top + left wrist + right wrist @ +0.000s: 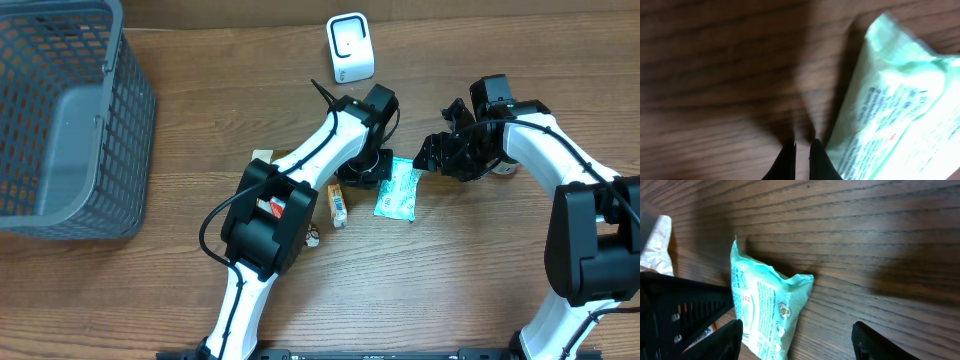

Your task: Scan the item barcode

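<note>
Spread wide, the right gripper (797,327) hovers low over the green packet (765,310). The packet lies flat on the wooden table (880,240) between its two fingers — nearer one than the other, and gripped by neither. The left gripper (802,145) is pressed together on nothing, its tips pointing down at the wood just beside the packet's long edge; whether they touch the wrapper I cannot tell. A small orange box (338,205) lies just beside the packet, on the side away from the right gripper. The white scanner (350,47) stands well apart from the packet, toward the far edge.

I judge this to be the pick-up step, with the scan not yet begun. The next move calls for the right gripper to drop a little, centre the packet between its fingers and close on the soft wrapper without crushing it — then lift and turn the printed side to the scanner's face. No barcode is readable in these views.
</note>
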Controlling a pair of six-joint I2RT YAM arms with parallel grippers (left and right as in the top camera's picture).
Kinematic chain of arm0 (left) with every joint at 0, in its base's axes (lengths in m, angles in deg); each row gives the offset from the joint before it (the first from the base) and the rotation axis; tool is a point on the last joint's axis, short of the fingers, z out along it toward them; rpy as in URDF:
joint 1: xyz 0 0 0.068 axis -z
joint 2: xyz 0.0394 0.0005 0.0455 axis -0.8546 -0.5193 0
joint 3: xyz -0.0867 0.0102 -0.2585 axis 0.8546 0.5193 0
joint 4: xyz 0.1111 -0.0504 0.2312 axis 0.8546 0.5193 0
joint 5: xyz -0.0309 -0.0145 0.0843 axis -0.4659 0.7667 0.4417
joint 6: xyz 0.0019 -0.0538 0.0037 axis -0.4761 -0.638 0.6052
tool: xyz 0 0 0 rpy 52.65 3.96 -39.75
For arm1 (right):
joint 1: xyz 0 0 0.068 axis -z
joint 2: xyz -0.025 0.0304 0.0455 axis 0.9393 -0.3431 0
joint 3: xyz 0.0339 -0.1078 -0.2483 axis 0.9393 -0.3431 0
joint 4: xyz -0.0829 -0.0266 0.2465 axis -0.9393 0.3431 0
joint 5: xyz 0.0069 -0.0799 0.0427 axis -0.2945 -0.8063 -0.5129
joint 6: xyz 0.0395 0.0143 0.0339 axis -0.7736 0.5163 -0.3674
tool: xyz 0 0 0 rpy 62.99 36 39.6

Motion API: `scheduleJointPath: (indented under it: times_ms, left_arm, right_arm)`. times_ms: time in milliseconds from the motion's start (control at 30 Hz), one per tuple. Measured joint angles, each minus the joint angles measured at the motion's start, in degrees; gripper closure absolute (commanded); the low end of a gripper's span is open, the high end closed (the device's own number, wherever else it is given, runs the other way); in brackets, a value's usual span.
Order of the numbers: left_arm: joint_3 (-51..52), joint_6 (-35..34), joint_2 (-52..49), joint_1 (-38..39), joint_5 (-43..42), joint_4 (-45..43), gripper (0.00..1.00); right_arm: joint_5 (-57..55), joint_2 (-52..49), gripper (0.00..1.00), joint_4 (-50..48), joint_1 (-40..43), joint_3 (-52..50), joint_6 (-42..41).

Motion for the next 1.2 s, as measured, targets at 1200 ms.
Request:
scheduleJointPath:
  times_ms: [1200]
  left_arm:
    - [-1.9,0.0,-0.4,2.8,0.2,3.2,0.73]
  right_arm:
    - [3.0,0.0,0.32,-12.2,0.0,-7.7,-4.3]
